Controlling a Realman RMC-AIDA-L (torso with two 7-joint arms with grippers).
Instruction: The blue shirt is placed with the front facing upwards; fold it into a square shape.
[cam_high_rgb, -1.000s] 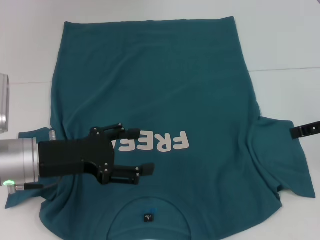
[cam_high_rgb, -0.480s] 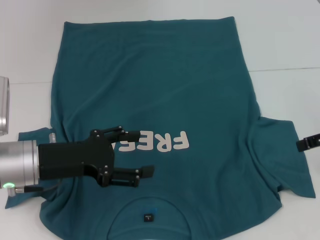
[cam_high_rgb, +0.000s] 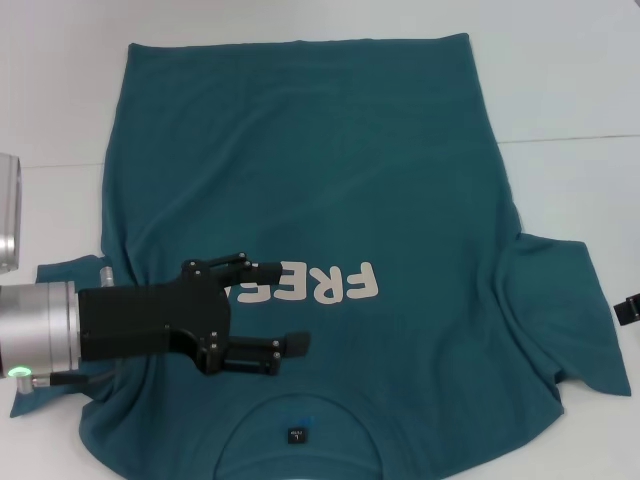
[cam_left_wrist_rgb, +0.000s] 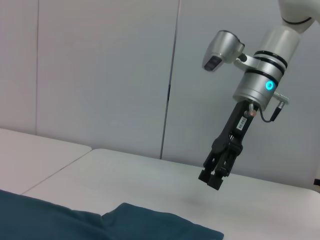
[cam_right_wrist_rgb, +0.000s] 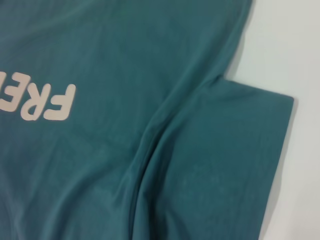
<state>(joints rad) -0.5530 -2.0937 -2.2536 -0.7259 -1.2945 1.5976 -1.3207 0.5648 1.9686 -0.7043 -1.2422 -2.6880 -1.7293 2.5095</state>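
Note:
The blue shirt (cam_high_rgb: 330, 170) lies spread flat on the white table, front up, with white letters (cam_high_rgb: 320, 285) on the chest and a small dark neck label (cam_high_rgb: 296, 435) at the near collar. My left gripper (cam_high_rgb: 285, 305) hovers open over the shirt's left chest, just beside the letters, holding nothing. The left arm hides part of the left sleeve. My right gripper (cam_high_rgb: 630, 310) shows only as a black tip at the right edge, beyond the right sleeve (cam_high_rgb: 565, 310). The left wrist view shows that gripper (cam_left_wrist_rgb: 212, 179) above the bare table, fingers open. The right wrist view looks down on the sleeve (cam_right_wrist_rgb: 240, 150).
White table (cam_high_rgb: 570, 90) surrounds the shirt on the far side and on both flanks. A silver metal cylinder (cam_high_rgb: 8, 210) sits at the left edge of the head view. A grey panelled wall (cam_left_wrist_rgb: 100, 75) stands behind the table.
My right gripper has drawn back to the right, off the right sleeve, and is almost out of the head view. The left gripper has barely shifted.

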